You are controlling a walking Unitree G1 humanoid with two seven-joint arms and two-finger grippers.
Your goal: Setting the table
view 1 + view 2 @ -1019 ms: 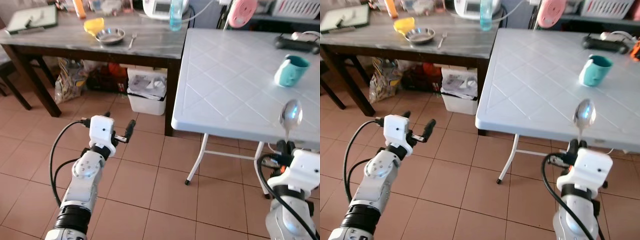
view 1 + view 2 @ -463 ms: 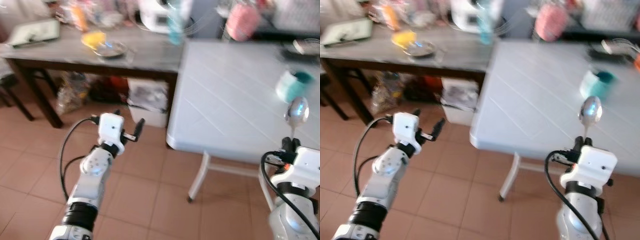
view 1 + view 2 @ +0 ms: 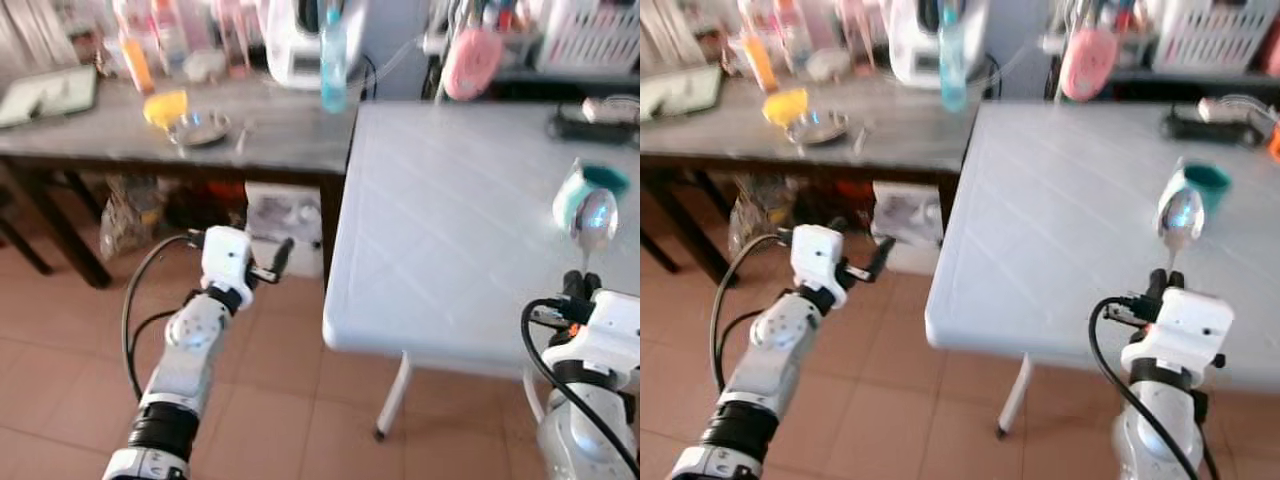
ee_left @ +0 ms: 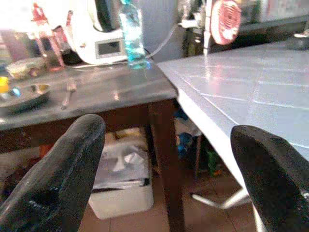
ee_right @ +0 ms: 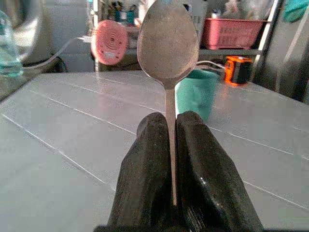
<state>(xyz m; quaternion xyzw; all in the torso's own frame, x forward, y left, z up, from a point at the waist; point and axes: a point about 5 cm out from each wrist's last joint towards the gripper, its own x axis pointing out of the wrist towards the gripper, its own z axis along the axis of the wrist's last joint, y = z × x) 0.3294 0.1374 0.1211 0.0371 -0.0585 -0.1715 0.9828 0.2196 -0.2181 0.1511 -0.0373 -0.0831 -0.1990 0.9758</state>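
Holding: right gripper (image 5: 169, 140) closed on spoon (image 5: 168, 43) handle
Spoon: upright, handle pinched between both fingers (image 5: 205, 164), bowl above fingertips, before white table (image 3: 450, 220)
Cup: teal cup (image 3: 580, 190) on white table, behind spoon bowl
Left gripper (image 4: 164, 159): fingers spread apart, nothing between, above floor beside dark table (image 3: 280, 130)

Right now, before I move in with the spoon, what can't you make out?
- Spoon handle: lower end hidden between the right gripper fingers, right wrist view.
- Teal cup: partly covered by the spoon bowl, eye views.
- Dark table's clutter: blurred, eye views.
- White table: right side cut by frame edge.
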